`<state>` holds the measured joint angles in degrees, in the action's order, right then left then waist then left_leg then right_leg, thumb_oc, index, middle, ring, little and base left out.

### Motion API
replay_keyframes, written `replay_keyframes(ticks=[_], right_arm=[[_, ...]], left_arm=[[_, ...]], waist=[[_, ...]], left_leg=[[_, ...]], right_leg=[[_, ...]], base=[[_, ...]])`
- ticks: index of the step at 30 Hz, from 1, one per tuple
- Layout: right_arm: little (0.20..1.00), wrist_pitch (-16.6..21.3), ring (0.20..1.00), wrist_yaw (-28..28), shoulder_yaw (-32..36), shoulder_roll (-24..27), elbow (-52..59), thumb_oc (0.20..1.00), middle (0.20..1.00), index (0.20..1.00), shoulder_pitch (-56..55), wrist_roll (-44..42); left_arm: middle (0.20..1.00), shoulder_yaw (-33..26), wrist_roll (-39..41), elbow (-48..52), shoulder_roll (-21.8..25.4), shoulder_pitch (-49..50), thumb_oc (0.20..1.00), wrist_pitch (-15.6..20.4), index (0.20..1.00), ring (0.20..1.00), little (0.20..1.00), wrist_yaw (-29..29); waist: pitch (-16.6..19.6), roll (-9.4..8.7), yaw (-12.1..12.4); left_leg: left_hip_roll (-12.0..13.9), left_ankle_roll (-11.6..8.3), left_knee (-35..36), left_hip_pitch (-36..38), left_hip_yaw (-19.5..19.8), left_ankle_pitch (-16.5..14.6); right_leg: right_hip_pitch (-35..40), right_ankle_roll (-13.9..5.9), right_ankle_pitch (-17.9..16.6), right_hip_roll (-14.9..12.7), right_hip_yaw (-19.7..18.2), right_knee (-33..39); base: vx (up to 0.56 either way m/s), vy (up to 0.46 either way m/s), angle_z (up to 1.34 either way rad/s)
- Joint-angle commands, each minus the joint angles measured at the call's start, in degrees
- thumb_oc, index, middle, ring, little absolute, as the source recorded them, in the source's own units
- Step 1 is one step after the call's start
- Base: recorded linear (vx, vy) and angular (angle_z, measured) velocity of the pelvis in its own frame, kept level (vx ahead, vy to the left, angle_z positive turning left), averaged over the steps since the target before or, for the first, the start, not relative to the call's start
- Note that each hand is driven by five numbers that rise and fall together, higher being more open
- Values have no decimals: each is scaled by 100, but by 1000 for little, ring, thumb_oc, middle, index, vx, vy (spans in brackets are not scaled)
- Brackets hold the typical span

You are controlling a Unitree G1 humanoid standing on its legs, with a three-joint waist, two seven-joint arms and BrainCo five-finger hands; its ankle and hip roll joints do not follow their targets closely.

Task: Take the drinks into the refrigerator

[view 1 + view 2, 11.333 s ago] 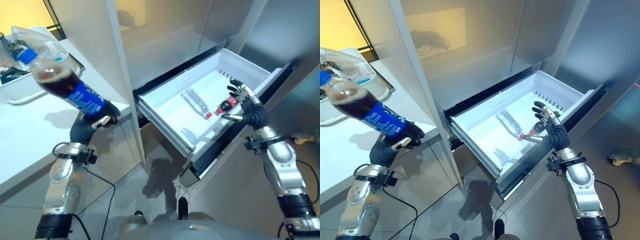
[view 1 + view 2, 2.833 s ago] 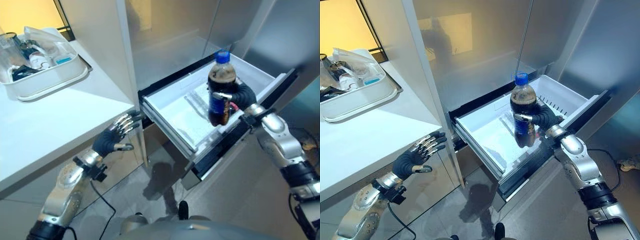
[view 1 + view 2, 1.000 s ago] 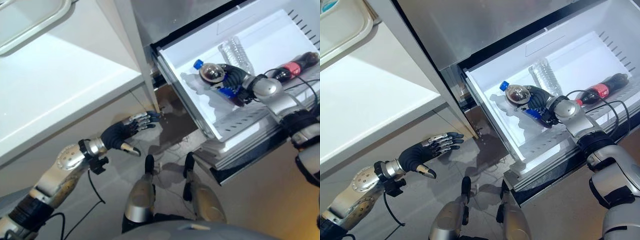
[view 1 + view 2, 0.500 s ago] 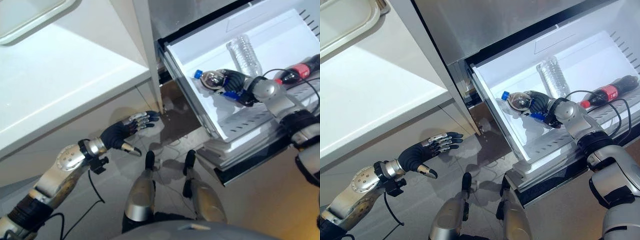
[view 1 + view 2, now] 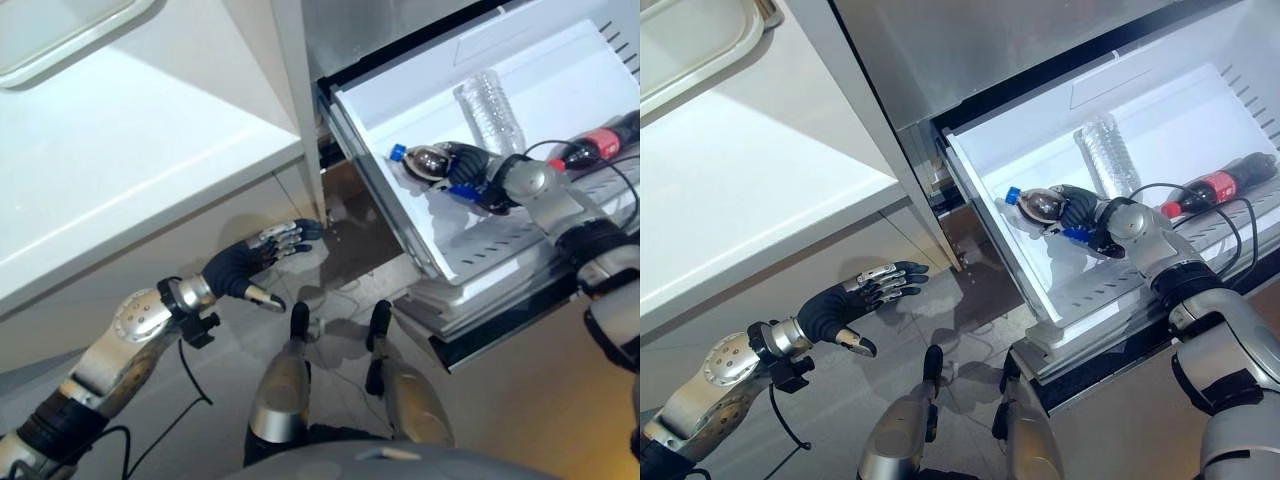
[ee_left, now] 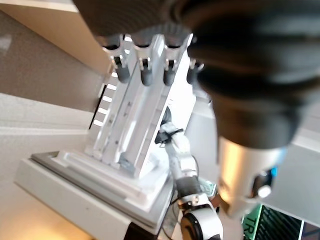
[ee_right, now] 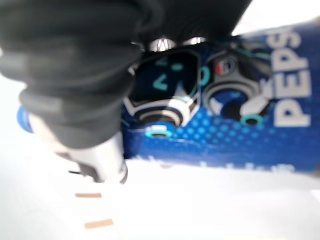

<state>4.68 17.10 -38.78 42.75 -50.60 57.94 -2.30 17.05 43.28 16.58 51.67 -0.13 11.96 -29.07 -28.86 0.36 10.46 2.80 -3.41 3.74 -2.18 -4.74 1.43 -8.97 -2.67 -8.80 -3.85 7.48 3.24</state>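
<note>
A large cola bottle (image 5: 424, 160) with a blue cap and blue label (image 7: 240, 130) lies on its side at the front left of the open white fridge drawer (image 5: 992, 232). My right hand (image 5: 470, 164) is curled round its body, with the cap pointing away from the hand. Further back in the drawer lie a clear water bottle (image 5: 1103, 150) and a small red-labelled cola bottle (image 5: 1215, 182). My left hand (image 5: 250, 268) hangs open below the counter, fingers straight, holding nothing; its fingers (image 6: 145, 75) point toward the drawer.
A white counter (image 5: 130, 130) runs along the left, with a white tray (image 5: 60, 30) at its far corner. The steel fridge front (image 5: 970, 50) rises behind the drawer. The drawer's pulled-out front panel (image 5: 520, 300) juts out on the right over the grey floor.
The large cola bottle passed from my left hand to my right and came down into the drawer. In the last half second it has barely moved. My left hand stays open.
</note>
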Motion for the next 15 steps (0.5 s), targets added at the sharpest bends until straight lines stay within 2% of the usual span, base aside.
replay_keyframes(ticks=[1,12,13,14,15], right_arm=[[200,231,200,-205,-209,-84,-80,200,200,200,132,93],[200,237,200,-297,-213,-466,-497,200,200,200,259,294],[442,227,442,-288,-200,-487,-526,442,442,442,264,309],[442,227,442,-288,-200,-489,-525,442,442,442,265,309],[636,227,636,-281,-214,-505,-522,636,636,636,279,325]], left_arm=[[1000,-133,-61,604,-166,234,1000,290,1000,1000,1000,46],[1000,-223,-50,639,-156,321,1000,297,1000,1000,1000,101],[1000,-246,-56,645,-160,340,1000,307,1000,1000,1000,115],[1000,-250,-56,647,-159,343,1000,306,1000,1000,1000,115],[1000,-274,-69,642,-157,347,1000,305,1000,1000,1000,122]], waist=[[-93,192,-11],[-94,210,17],[-94,220,22],[-94,219,20],[-94,219,17]], left_leg=[[-2,105,40,-381,381,181],[17,109,45,-463,380,194],[15,111,49,-457,385,191],[15,111,49,-457,386,191],[9,115,56,-452,389,184]], right_leg=[[-711,-305,616,-96,64,-1404],[-844,-297,628,-91,49,-1452],[-847,-297,625,-96,66,-1456],[-846,-298,625,-96,67,-1456],[-857,-297,623,-94,72,-1458]], base=[[2,-10,5],[0,-1,0],[0,0,0],[0,0,0],[0,0,0]])
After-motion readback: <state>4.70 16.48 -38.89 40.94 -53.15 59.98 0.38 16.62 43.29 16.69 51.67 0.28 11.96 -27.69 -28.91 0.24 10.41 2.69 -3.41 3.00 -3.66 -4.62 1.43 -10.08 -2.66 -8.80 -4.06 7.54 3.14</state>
